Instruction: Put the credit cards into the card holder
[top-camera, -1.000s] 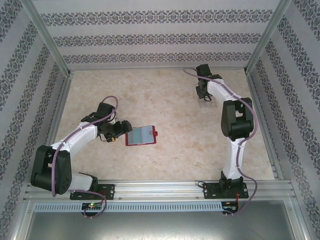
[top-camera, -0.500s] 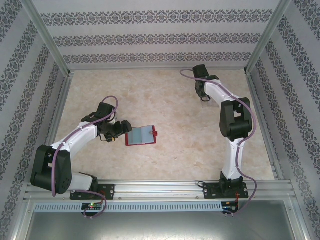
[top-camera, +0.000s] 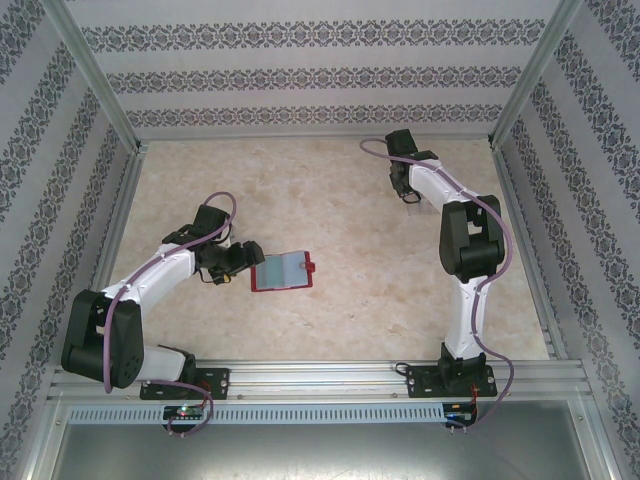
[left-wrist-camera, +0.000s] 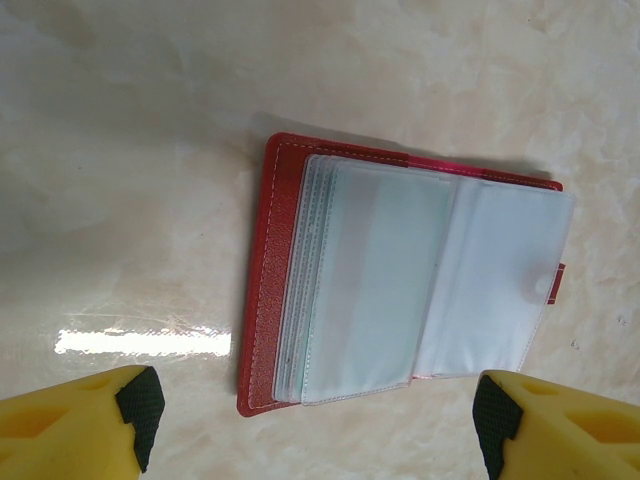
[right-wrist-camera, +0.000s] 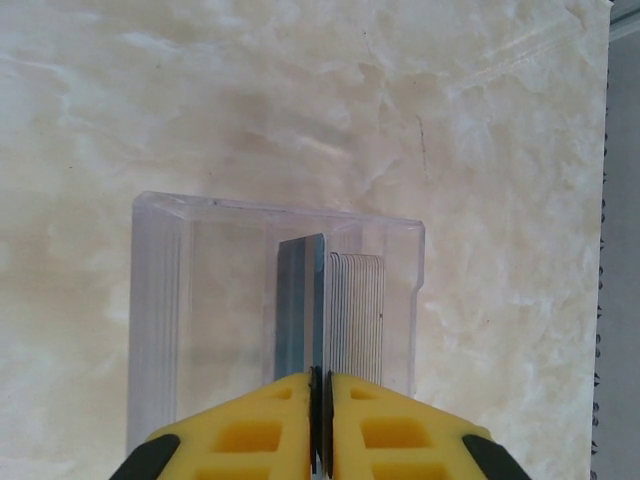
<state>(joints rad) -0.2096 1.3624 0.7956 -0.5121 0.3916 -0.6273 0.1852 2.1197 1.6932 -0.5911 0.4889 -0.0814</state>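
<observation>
Your right gripper, bottom centre of its wrist view, is clenched on one credit card standing edgewise inside the clear box. Your left gripper hangs released over the red card holder at frame centre.

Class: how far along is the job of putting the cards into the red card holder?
Done: no card is seen in the red card holder; a stack of cards stands in the clear box. In hand: the right claw is shut on a blue card inside it. Remaining: moving it and the other cards into the red card holder; the left claw hangs open over that holder, contents unclear.
</observation>
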